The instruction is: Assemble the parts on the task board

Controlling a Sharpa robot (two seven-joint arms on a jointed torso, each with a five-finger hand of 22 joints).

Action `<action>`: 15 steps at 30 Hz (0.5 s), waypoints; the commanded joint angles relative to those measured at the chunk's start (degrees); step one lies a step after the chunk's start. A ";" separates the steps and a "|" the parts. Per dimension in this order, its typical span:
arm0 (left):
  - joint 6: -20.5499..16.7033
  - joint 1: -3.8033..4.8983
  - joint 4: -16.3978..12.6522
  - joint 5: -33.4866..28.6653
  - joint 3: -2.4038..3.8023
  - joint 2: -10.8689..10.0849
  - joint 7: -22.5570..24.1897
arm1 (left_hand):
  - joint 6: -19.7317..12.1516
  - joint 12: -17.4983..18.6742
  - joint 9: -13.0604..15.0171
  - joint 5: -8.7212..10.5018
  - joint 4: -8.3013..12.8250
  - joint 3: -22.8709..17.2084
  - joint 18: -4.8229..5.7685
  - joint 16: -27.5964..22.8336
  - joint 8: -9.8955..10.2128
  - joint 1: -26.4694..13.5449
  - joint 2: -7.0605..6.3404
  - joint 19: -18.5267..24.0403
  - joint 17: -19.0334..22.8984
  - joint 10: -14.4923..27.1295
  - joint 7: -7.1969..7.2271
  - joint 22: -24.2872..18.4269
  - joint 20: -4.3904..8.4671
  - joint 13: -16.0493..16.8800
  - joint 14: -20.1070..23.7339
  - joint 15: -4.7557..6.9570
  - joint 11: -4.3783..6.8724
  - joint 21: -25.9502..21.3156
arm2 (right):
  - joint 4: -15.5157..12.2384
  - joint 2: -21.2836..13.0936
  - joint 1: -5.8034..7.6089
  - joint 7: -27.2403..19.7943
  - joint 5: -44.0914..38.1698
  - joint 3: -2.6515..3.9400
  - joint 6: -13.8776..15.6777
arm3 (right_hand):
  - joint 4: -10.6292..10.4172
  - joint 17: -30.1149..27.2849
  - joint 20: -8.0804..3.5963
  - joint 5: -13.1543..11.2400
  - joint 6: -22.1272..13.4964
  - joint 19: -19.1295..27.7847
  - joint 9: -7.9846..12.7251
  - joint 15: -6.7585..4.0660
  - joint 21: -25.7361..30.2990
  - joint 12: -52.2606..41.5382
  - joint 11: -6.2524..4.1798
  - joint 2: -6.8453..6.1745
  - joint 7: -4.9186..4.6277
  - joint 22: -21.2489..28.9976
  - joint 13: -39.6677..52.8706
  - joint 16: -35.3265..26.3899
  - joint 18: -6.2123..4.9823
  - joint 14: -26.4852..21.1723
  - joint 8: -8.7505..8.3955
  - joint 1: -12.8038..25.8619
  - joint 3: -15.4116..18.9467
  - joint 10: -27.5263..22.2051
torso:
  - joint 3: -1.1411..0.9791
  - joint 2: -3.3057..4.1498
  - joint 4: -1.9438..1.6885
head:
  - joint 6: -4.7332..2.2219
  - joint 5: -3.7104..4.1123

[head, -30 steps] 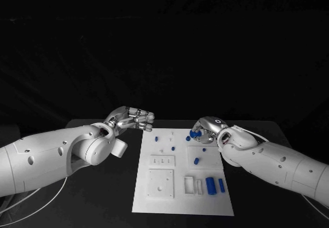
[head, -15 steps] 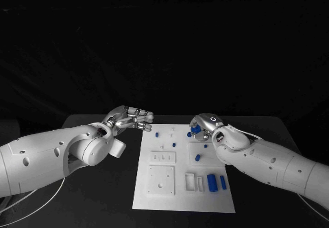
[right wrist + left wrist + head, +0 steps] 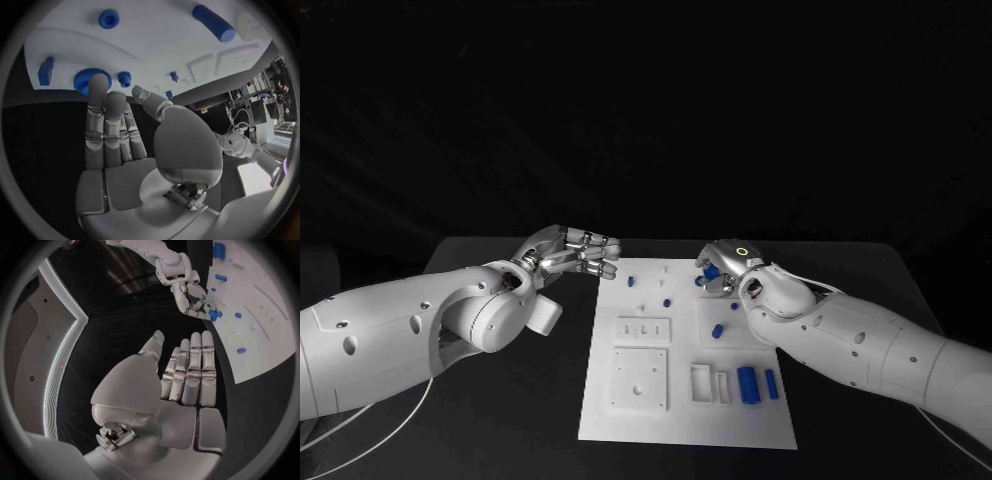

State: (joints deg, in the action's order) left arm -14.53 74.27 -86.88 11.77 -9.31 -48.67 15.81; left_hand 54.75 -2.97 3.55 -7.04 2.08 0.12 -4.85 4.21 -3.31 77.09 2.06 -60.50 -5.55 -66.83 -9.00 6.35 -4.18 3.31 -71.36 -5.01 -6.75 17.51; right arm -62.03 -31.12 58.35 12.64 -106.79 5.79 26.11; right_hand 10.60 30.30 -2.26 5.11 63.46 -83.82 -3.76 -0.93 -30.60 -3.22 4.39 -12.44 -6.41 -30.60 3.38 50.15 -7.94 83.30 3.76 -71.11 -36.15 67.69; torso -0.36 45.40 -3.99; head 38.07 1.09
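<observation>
Lying flat on the black table point(image 3: 488, 420), the task board point(image 3: 687, 420) is carrying small blue parts, two long ones point(image 3: 757, 383) side by side at its near end. The right hand point(image 3: 727, 268) is hovering at the board's far right corner, and a blue gear point(image 3: 92, 79) is sitting just past its extended fingertips point(image 3: 97, 82); whether they are touching or grasping it I cannot tell. The left hand point(image 3: 574, 249) is hanging beside the board's far left corner, fingers point(image 3: 190, 367) released and straight, holding nothing.

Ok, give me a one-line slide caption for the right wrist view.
Right hand, fingers extended, reaching over the white task board toward a blue gear, its fingertip at the gear's edge.
</observation>
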 commanded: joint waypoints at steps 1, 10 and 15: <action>0.96 0.05 -0.06 0.40 0.05 0.12 -0.01 | -0.38 -0.36 0.01 0.33 0.00 0.26 0.44 0.10 -0.18 -0.32 0.09 0.24 -0.05 0.47 0.16 -0.06 0.03 0.06 -0.39 -0.02 0.04 0.19 | 0.60 0.38 -0.03 0.43 -1.24 -0.05 -1.43 | 0.18 -0.06 0.04 -0.17 0.49 0.16 0.01 0.08 0.28 -0.08 0.12 -0.28 -0.09 -0.13 0.05 0.25 -0.02 -0.47 -0.17 -0.17 0.04 -0.08 | 0.15 0.51 -0.32 | -0.11 0.08; 1.28 0.05 0.50 0.43 0.05 0.05 -0.25 | -0.57 -0.36 0.00 0.46 0.03 0.41 0.44 0.08 -0.17 -0.37 0.10 0.29 -0.07 0.59 0.11 -0.12 0.00 0.06 -0.34 -0.05 0.00 0.23 | 1.54 1.11 -0.06 0.08 -0.99 -0.25 -2.41 | 0.62 -0.11 -0.06 0.11 0.86 -0.06 -0.01 -0.04 1.27 -0.07 -0.01 0.30 -0.07 -1.93 0.05 0.49 0.01 -0.53 -0.17 -0.12 -0.13 0.46 | 0.28 1.22 -0.74 | -0.25 0.53; 1.43 0.06 0.65 0.43 0.06 -0.01 -0.41 | -0.60 -0.37 0.00 0.54 0.03 0.65 0.42 0.10 -0.18 -0.42 0.14 0.34 -0.10 0.61 0.12 -0.25 -0.03 0.07 -0.31 -0.07 -0.02 0.29 | 1.61 1.16 -0.08 0.06 -0.96 -0.33 -2.87 | 0.94 -0.03 -0.30 0.22 1.79 0.06 -0.05 -0.30 1.29 -0.08 -0.37 0.90 0.04 -3.01 0.08 0.59 0.10 -0.57 -0.15 -0.15 -0.57 1.80 | 0.23 1.39 -0.59 | -0.24 0.51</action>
State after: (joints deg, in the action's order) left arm -14.22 74.27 -86.19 11.95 -9.31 -48.74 15.39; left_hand 54.54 -2.97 3.54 -6.64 2.10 0.57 -4.85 4.21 -3.31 77.11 2.05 -60.50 -5.59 -66.62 -8.79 6.15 -4.19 3.30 -71.35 -5.01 -6.96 17.51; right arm -60.46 -30.02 58.31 12.76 -106.98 5.50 24.68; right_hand 11.47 30.25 -2.25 5.11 65.02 -83.83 -3.76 -1.13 -29.48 -3.22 4.08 -12.09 -6.42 -33.49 3.37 50.48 -7.90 83.10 3.76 -71.40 -36.37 69.25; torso -0.13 46.60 -4.63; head 37.83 1.59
